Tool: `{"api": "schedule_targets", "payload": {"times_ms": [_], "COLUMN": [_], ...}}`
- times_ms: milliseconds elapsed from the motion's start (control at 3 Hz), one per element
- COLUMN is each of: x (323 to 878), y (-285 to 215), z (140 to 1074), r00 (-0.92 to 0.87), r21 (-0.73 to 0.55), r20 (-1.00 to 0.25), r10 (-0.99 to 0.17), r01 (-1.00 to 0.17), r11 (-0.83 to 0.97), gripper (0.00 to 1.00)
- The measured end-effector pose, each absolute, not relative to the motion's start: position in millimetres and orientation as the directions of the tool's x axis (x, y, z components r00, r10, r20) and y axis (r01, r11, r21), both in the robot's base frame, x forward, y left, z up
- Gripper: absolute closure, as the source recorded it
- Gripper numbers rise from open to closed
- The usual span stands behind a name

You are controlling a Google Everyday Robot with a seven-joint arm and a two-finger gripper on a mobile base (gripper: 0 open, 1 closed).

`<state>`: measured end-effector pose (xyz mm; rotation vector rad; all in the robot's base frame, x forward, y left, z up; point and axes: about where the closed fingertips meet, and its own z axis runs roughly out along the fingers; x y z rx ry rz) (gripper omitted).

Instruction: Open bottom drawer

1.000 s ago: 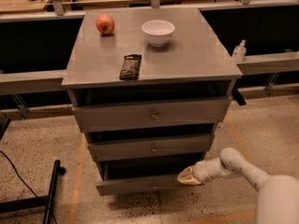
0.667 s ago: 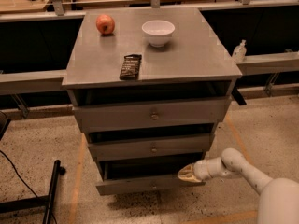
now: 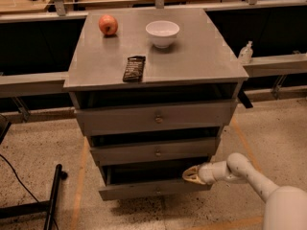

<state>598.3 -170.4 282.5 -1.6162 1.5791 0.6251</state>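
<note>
three grey drawer fronts stack down the cabinet, and the bottom drawer (image 3: 144,189), the lowest and smallest of them, sits near the floor with its front standing out past the two above it. a dark gap shows over its top edge, so i judge it partly open already. my gripper (image 3: 191,174) is low on the right side, at that top edge near the drawer's right end, with my arm reaching in from the lower right. i cannot tell how far the gripper is open, nor whether it has a real hold on the edge or only rests against it. what is left, as i read it, is drawing the drawer further out toward me until it stands clearly open. the inside of the bottom drawer is in shadow, and i cannot make out anything in it. the middle drawer (image 3: 156,150) and the top drawer (image 3: 156,118) show only dark slots above their fronts. up on the tabletop (image 3: 206,56) a white bowl (image 3: 162,33) stands with nothing that i can see in it, a red apple (image 3: 108,25) to its left and a dark flat packet (image 3: 134,68) nearer the front edge.
</note>
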Motion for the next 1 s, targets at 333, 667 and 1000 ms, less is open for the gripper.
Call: {"api": "schedule_targets", "payload": {"times_ms": [333,667,1000], "x": [612.0,624.5,634.7], "y": [-172.6,-175.9,-179.2], "z": [269.4,253.7,240.1], "r00": [0.1,0.075,0.047], "r21": [-0.205,-0.203,-0.19], "r20": [-0.756,-0.728,-0.71], "r10": [-0.647,-0.682,-0.703], "r01": [-0.975,-0.973,-0.974], "r11": [0.089,0.109,0.126], "gripper": [1.0,1.0,1.0]}}
